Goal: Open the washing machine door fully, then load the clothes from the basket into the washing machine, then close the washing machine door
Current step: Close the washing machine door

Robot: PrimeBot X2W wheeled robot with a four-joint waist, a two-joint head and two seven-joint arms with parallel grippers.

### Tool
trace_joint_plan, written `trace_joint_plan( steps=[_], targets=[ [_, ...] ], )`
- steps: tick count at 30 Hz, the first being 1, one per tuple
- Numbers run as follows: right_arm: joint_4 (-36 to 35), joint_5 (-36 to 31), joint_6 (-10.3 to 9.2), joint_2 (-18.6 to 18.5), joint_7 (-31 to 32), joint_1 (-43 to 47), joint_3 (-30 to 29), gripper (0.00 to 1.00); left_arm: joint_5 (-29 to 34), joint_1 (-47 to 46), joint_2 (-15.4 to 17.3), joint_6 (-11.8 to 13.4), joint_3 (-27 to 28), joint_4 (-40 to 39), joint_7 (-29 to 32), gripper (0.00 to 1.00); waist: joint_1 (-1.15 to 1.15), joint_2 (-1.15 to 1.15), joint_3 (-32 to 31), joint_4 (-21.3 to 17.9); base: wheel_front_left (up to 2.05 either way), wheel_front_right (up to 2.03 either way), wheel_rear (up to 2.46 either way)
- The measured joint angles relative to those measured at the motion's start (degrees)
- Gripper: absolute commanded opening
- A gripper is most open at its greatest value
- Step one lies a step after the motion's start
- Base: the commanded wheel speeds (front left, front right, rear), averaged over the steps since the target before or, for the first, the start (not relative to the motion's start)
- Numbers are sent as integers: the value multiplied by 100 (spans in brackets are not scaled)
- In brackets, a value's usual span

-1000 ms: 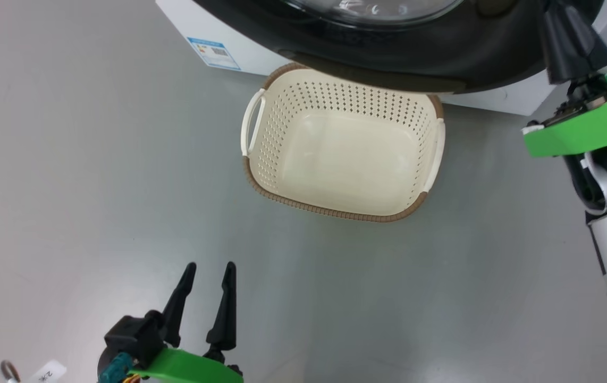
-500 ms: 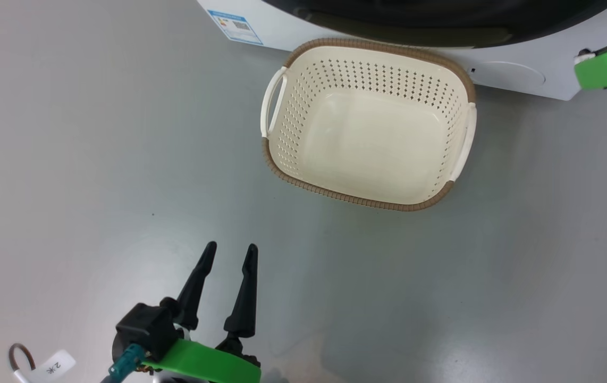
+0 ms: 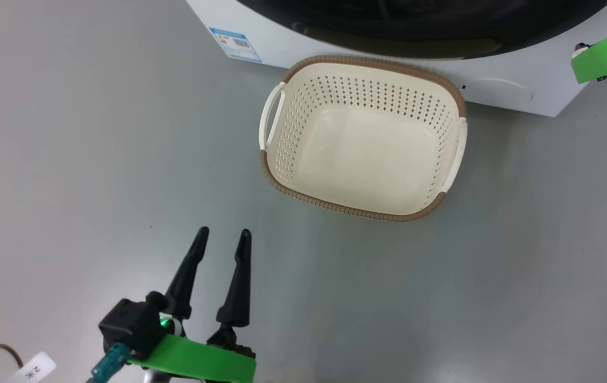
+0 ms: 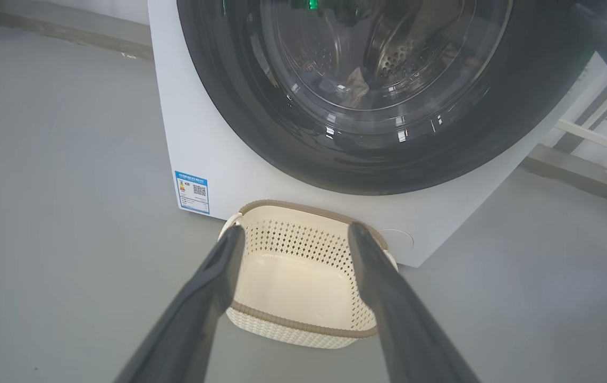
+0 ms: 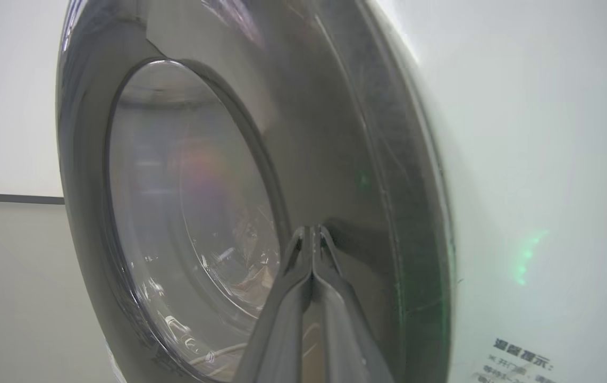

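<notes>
head: over basket (image 3: pixel 293 138) | left: basket, low | right: door (image 5: pixel 346 159), seemingly close

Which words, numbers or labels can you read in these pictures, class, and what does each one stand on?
"2米", as best it reads: white tag at the head view's lower left.
Blue label sticker on the washing machine: print and code too small to read.
Dark Chinese print on the washing machine's white side: too blurred to read.

The floor (image 3: pixel 96 159) at the left and bottom of the head view was open. The basket (image 3: pixel 367 90) and washing machine (image 3: pixel 277 48) blocked the top.
</notes>
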Motion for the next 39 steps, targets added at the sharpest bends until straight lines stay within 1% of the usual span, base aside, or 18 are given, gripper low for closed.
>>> trace_joint_plan(
  steps=[3,6,7,8,9,10,11,12,13,17,19,21,24,31,39],
  targets=[
    [-85,12,-7,69,0,108,-2,0,-2,4,0,-16,124,7,0,100,0,0,-101,-63,0,0,0],
    [-230,138,-7,163,0,444,-16,0,-4,25,0,-78,255,80,0,100,0,0,-232,-144,0,0,0],
    [-296,191,-7,205,0,582,-19,2,-10,25,1,-133,303,109,0,100,0,0,-283,-174,0,0,0],
    [-378,223,-7,258,1,735,-19,18,-9,26,1,-174,342,156,0,100,0,0,-338,-205,0,0,0],
    [-470,223,-7,308,1,910,-18,33,-9,38,0,-201,386,215,0,100,0,0,-399,-238,0,0,0],
    [-566,225,-7,349,1,1088,-16,42,-11,56,1,-203,424,291,0,100,0,0,-463,-272,0,0,0],
    [-662,253,-8,394,1,1281,-16,61,-11,86,0,-214,467,375,0,100,0,0,-530,-307,0,0,0],
    [-750,288,-7,438,1,1483,-16,90,-9,116,0,-237,521,458,0,100,0,0,-604,-345,0,0,0],
    [-839,314,-8,483,1,1689,-19,100,2,155,1,-253,581,527,0,100,0,0,-678,-384,0,0,0],
    [-1112,363,-8,682,2,2458,58,100,175,309,2,-338,857,808,0,100,0,0,-972,-593,0,0,0],
    [-1244,372,-8,802,2,2795,53,100,298,372,4,-435,982,862,0,100,0,0,-1104,-735,0,0,0],
    [-1379,374,-8,902,5,3118,48,100,579,445,4,-492,1095,904,0,100,0,0,-1224,-898,0,0,0],
    [-1566,374,-8,1092,5,3635,-34,100,712,571,5,-557,1257,971,0,100,0,0,-1402,-1148,0,0,0],
    [-1742,369,-8,1329,7,4731,-301,100,892,846,9,-606,1488,1147,0,100,0,0,-1862,-1674,0,0,0],
    [-1857,274,-8,1532,7,5365,-720,100,907,1084,13,-606,1701,1230,0,100,0,0,-2329,-2271,0,0,0]
  ],
)
